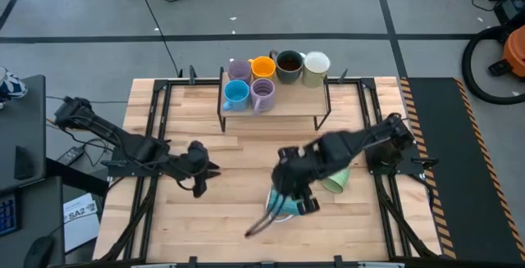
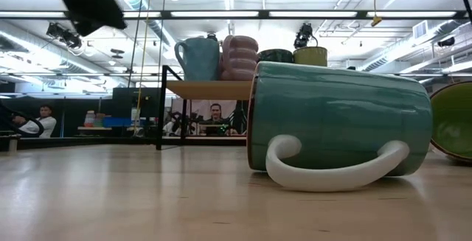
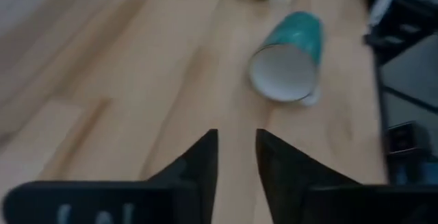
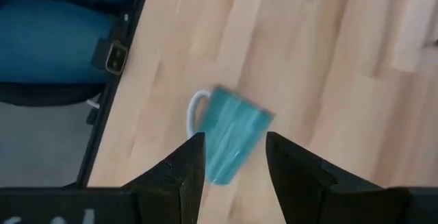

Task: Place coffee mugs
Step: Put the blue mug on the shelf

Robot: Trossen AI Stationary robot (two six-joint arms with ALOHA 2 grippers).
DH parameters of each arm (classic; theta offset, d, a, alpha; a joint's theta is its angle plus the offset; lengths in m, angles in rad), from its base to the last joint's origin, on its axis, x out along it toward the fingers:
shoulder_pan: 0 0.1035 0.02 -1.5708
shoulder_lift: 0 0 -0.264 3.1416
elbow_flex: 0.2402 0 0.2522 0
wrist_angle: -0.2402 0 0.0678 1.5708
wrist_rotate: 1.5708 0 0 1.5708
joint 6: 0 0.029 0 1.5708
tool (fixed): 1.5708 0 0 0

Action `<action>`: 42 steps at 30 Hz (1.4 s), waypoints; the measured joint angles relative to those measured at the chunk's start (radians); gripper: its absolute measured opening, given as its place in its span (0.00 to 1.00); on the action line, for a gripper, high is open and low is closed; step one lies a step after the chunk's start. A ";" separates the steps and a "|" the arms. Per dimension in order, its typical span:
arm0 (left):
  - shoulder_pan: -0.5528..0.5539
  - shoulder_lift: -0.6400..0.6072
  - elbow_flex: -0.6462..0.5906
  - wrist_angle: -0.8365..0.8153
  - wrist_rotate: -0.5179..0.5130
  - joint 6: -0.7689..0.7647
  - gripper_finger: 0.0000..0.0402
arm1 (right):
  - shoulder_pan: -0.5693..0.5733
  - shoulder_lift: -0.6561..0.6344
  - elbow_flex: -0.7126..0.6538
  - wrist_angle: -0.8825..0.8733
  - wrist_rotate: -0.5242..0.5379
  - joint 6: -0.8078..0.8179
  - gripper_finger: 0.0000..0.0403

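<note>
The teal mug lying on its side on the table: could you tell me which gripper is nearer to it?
The right. The right gripper hangs directly over the teal mug, fingers open to either side of it. The left gripper is farther off across the table, pointed toward the mug's white mouth.

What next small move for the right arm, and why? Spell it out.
Probably lower the right gripper onto the teal mug: it lies on its side on the table, directly below the open fingers, not yet gripped. The left gripper is on the move.
</note>
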 joint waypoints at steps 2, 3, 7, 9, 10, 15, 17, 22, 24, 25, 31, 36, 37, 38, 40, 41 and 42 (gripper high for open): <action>0.000 0.039 0.000 0.085 0.019 0.024 0.31 | 0.029 0.002 -0.050 0.010 0.002 0.032 0.40; 0.000 0.061 0.000 0.134 0.028 0.030 0.33 | 0.042 0.002 -0.076 0.021 0.003 0.046 0.40; 0.000 0.153 0.000 0.321 0.045 0.027 0.38 | 0.076 0.001 -0.178 0.072 0.005 0.093 0.40; 0.000 0.201 0.000 0.399 0.045 0.013 0.39 | 0.084 0.001 -0.229 0.115 0.005 0.117 0.40; 0.000 0.224 0.000 0.433 0.045 -0.002 0.39 | 0.087 0.001 -0.255 0.132 0.005 0.128 0.40; 0.000 0.345 0.000 0.597 0.045 -0.030 0.39 | 0.093 0.002 -0.359 0.178 0.005 0.175 0.40; 0.000 0.395 0.000 0.667 0.045 -0.034 0.39 | 0.093 0.002 -0.389 0.181 0.005 0.198 0.40; 0.000 0.515 0.000 0.835 0.045 -0.051 0.39 | 0.093 0.002 -0.435 0.196 0.005 0.203 0.40; 0.000 0.560 0.000 0.902 0.045 -0.073 0.39 | 0.093 0.002 -0.440 0.203 0.005 0.202 0.40; 0.000 0.584 0.000 0.935 0.045 -0.086 0.39 | 0.093 0.002 -0.441 0.203 0.005 0.202 0.40; 0.000 0.699 0.001 1.064 0.046 -0.153 0.39 | 0.093 0.002 -0.441 0.204 0.005 0.195 0.40; 0.000 0.770 0.001 1.126 0.051 -0.205 0.39 | 0.093 0.002 -0.441 0.204 0.005 0.193 0.40; 0.000 0.781 0.004 1.130 0.051 -0.215 0.39 | 0.093 0.002 -0.441 0.204 0.005 0.193 0.40; 0.000 0.793 0.012 1.130 0.052 -0.219 0.39 | 0.093 0.002 -0.441 0.204 0.005 0.192 0.40; 0.000 0.817 0.032 1.130 0.052 -0.219 0.39 | 0.093 0.002 -0.441 0.208 0.005 0.192 0.40; 0.000 0.831 0.049 1.132 0.052 -0.218 0.39 | 0.093 0.002 -0.441 0.214 0.005 0.192 0.40; 0.000 0.845 0.065 1.130 0.052 -0.214 0.39 | 0.093 0.002 -0.441 0.220 0.005 0.192 0.40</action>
